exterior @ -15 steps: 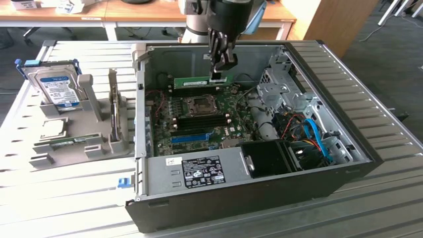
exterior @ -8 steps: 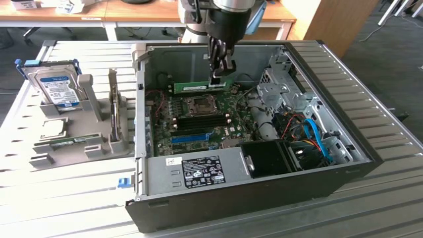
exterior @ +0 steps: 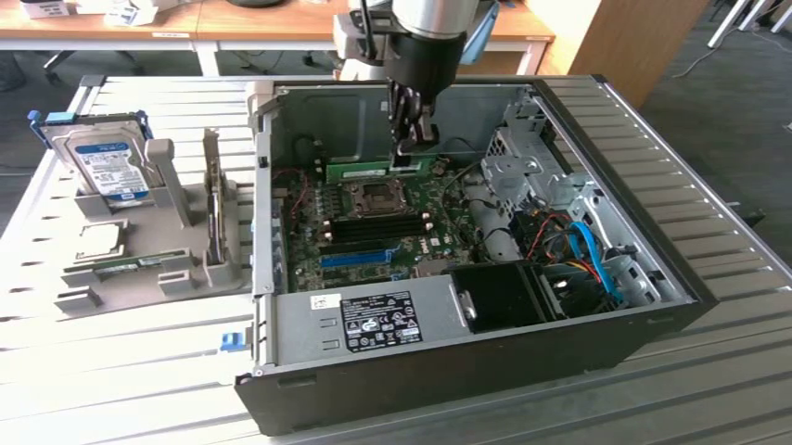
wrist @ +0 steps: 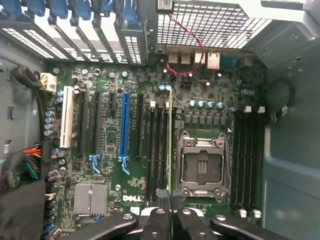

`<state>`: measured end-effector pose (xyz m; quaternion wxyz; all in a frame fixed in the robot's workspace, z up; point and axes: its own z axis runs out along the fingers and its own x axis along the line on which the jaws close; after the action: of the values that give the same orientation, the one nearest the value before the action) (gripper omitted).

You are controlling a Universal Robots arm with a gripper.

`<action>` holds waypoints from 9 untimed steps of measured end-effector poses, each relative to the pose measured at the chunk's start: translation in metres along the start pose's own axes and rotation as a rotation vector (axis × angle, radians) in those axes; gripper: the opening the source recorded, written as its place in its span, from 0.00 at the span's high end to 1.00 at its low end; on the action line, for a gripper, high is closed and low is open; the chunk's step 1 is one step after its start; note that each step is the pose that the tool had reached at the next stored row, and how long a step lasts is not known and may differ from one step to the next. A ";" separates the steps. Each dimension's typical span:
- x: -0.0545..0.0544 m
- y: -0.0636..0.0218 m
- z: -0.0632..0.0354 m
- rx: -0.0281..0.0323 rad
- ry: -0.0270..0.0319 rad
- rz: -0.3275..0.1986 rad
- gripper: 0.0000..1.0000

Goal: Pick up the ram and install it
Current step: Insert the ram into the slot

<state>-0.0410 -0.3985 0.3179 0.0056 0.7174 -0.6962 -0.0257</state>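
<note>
My gripper (wrist: 171, 219) is clamped narrow on the ram (wrist: 170, 145), which stands on edge along the slot just beside the CPU socket (wrist: 202, 162). I can't tell if it's seated. I'd judge it wants a straight, even press with both ends level. In the exterior view, the metal drive cage (exterior: 526, 176) crowds in at three o'clock. The hard drive (exterior: 109, 167) sits well apart at nine o'clock.

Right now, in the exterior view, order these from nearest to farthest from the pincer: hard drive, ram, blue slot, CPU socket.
1. ram, held in the pincer.
2. CPU socket, on the board beside it.
3. blue slot, farther along the board.
4. hard drive, outside the case, exterior view's left.
</note>
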 end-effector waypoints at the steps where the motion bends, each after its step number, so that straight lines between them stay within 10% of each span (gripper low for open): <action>1: 0.000 -0.0001 0.0019 0.0001 -0.0001 0.000 0.88; 9: 0.000 -0.0007 0.0163 0.0000 0.0000 0.000 0.88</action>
<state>-0.0411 -0.3985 0.3015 0.0056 0.7174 -0.6962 -0.0257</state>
